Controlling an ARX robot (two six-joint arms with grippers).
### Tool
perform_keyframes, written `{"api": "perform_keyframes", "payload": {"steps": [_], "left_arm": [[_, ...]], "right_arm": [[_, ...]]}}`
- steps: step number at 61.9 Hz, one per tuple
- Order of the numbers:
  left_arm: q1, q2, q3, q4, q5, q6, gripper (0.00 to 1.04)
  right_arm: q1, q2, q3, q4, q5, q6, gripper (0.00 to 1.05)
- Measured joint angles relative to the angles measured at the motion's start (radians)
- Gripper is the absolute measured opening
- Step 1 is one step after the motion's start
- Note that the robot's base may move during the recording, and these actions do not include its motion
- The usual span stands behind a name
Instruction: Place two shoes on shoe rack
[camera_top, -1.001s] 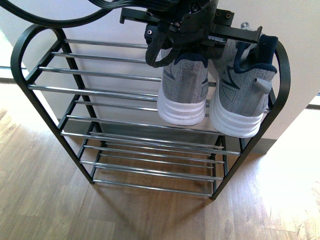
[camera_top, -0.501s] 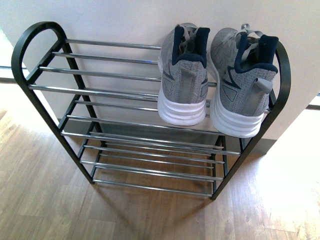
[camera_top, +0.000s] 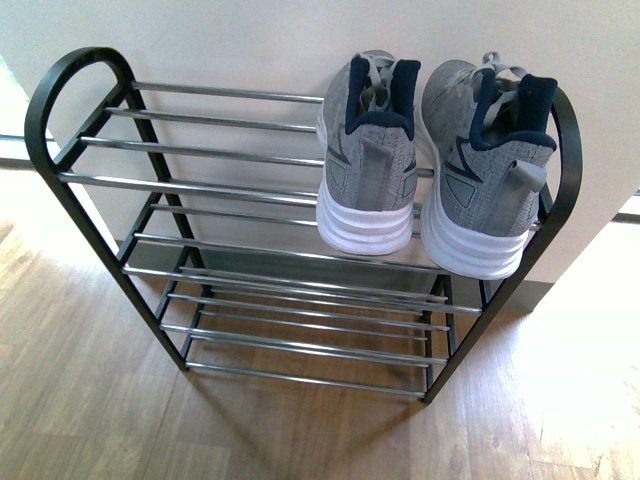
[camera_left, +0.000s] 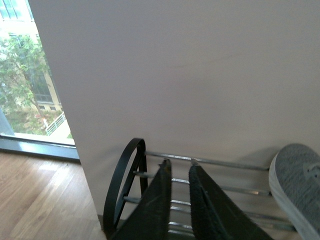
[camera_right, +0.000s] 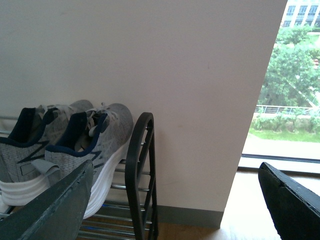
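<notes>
Two grey knit shoes with white soles stand side by side on the top tier of the shoe rack (camera_top: 60, 180), heels toward me: the left shoe (camera_top: 368, 160) and the right shoe (camera_top: 485, 170). Neither arm shows in the front view. In the left wrist view my left gripper (camera_left: 178, 165) is shut and empty, facing the rack's left end (camera_left: 122, 180), with one shoe's toe (camera_left: 297, 185) at the edge. In the right wrist view my right gripper (camera_right: 177, 172) is open and empty, beside the rack's right end (camera_right: 140, 170) and the shoes (camera_right: 75, 135).
The rack stands against a pale wall (camera_top: 250, 40) on a wooden floor (camera_top: 90, 400). Its lower tiers (camera_top: 300, 320) hold nothing. Windows (camera_right: 290, 75) open to both sides of the wall.
Two seconds ago an arm hung over the left shoe at the top of the front view. It has drawn back out of sight; both shoes stay on the rack.
</notes>
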Motion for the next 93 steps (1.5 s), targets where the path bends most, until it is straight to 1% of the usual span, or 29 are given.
{"api": "perform_keyframes", "payload": {"steps": [2, 15, 29, 40, 45, 50, 51, 52, 55, 59, 93], "left_arm": [[0.015, -0.024, -0.026, 0.000, 0.013, 0.000, 0.01], [0.109, -0.180, -0.157, -0.015, 0.099, 0.004, 0.01], [0.185, -0.338, -0.253, -0.084, 0.171, 0.004, 0.01], [0.227, -0.454, -0.301, -0.151, 0.215, 0.004, 0.01], [0.245, -0.468, -0.340, -0.113, 0.231, 0.004, 0.01], [0.261, -0.511, -0.362, -0.154, 0.246, 0.004, 0.01], [0.267, -0.519, -0.364, -0.162, 0.257, 0.004, 0.01], [0.284, -0.536, -0.367, -0.177, 0.291, 0.004, 0.01], [0.323, -0.579, -0.372, -0.212, 0.327, 0.006, 0.01], [0.346, -0.628, -0.375, -0.251, 0.326, 0.006, 0.01], [0.351, -0.956, -0.375, -0.555, 0.336, 0.006, 0.01]], "right_arm": [[0.000, 0.000, 0.000, 0.000, 0.000, 0.000, 0.96], [0.000, 0.000, 0.000, 0.000, 0.000, 0.000, 0.96], [0.000, 0.000, 0.000, 0.000, 0.000, 0.000, 0.96], [0.000, 0.000, 0.000, 0.000, 0.000, 0.000, 0.96], [0.000, 0.000, 0.000, 0.000, 0.000, 0.000, 0.96], [0.000, 0.000, 0.000, 0.000, 0.000, 0.000, 0.96], [0.000, 0.000, 0.000, 0.000, 0.000, 0.000, 0.96], [0.000, 0.000, 0.000, 0.000, 0.000, 0.000, 0.96], [0.000, 0.000, 0.000, 0.000, 0.000, 0.000, 0.96], [0.000, 0.000, 0.000, 0.000, 0.001, 0.000, 0.96], [0.000, 0.000, 0.000, 0.000, 0.000, 0.000, 0.96]]}}
